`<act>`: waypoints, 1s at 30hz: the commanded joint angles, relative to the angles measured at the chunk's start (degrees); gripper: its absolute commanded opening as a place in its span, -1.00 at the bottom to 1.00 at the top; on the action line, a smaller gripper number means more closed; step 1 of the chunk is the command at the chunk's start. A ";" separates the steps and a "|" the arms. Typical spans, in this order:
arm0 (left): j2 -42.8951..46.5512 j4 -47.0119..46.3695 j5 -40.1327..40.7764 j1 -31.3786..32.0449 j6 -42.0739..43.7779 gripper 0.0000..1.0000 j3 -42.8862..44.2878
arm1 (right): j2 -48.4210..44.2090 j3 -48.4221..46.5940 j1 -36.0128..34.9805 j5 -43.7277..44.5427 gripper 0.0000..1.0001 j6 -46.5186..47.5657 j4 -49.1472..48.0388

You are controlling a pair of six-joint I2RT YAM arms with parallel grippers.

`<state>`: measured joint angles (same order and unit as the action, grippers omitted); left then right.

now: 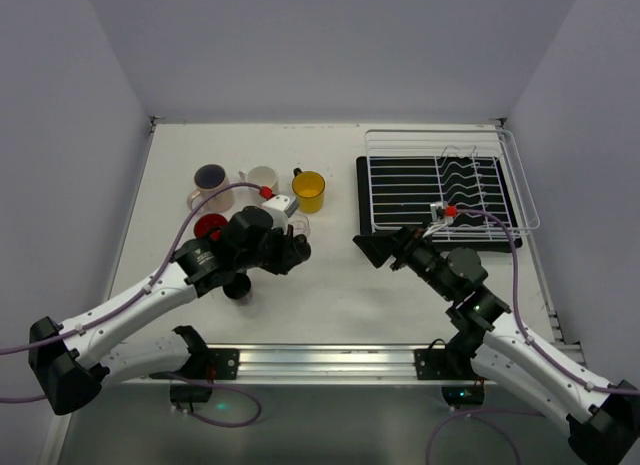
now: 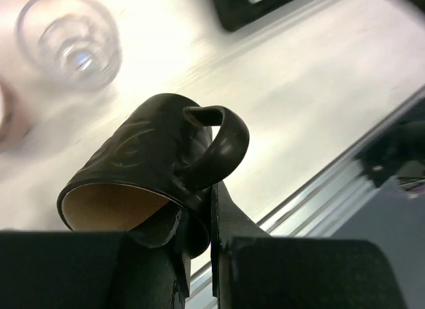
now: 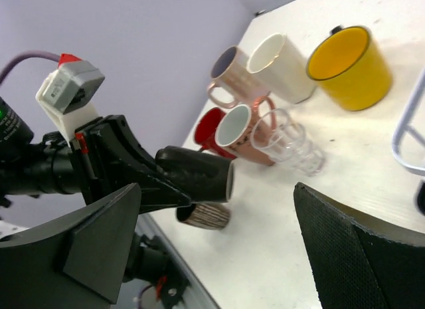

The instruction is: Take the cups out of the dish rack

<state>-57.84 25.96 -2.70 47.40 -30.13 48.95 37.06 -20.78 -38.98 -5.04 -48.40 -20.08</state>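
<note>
My left gripper (image 1: 287, 251) is shut on the rim of a dark brown mug (image 2: 149, 156) and holds it tilted above the table, left of centre. In the right wrist view the held mug (image 3: 199, 173) hangs over a striped brown cup (image 3: 207, 214) standing on the table. Red (image 3: 211, 126), pinkish-brown (image 3: 234, 76), white (image 3: 282, 66) and yellow (image 3: 348, 66) cups and a clear glass (image 3: 292, 146) stand grouped at the back left. The white wire dish rack (image 1: 440, 180) on its black tray stands at the back right; I see no cup in it. My right gripper (image 1: 385, 247) is open and empty.
Another pinkish mug with a white inside (image 3: 242, 133) stands beside the glass. The glass (image 2: 70, 40) also shows far ahead in the left wrist view. The metal rail (image 1: 320, 360) runs along the table's near edge. Grey walls close in three sides.
</note>
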 commanded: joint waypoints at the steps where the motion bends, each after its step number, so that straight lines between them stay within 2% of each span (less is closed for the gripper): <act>1: -3.23 19.03 5.95 -0.02 6.39 -1.00 5.63 | -3.21 -3.04 -0.22 6.88 0.98 7.09 10.40; 6: -9.55 21.42 4.90 0.59 7.89 -1.00 4.75 | -5.68 -2.78 -0.22 7.85 0.98 8.06 12.52; 20: -24.23 19.13 7.00 5.78 9.56 -0.96 9.15 | -5.24 -1.64 -0.22 7.14 0.98 8.41 11.20; 26: -27.14 19.31 10.96 7.36 10.09 -0.78 9.23 | -7.26 -1.20 -0.13 8.82 0.98 8.59 12.16; 27: -27.75 19.31 11.57 7.71 10.18 -0.66 9.23 | -7.87 -1.11 -0.13 8.82 0.98 8.59 12.25; 30: -28.11 19.31 13.32 8.41 10.00 -0.47 9.58 | -8.93 -1.28 -0.13 8.99 0.98 8.59 12.69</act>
<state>-86.17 45.50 7.35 54.94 -21.45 55.94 29.32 -21.67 -38.98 2.09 -40.86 -7.05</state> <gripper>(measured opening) 0.243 0.990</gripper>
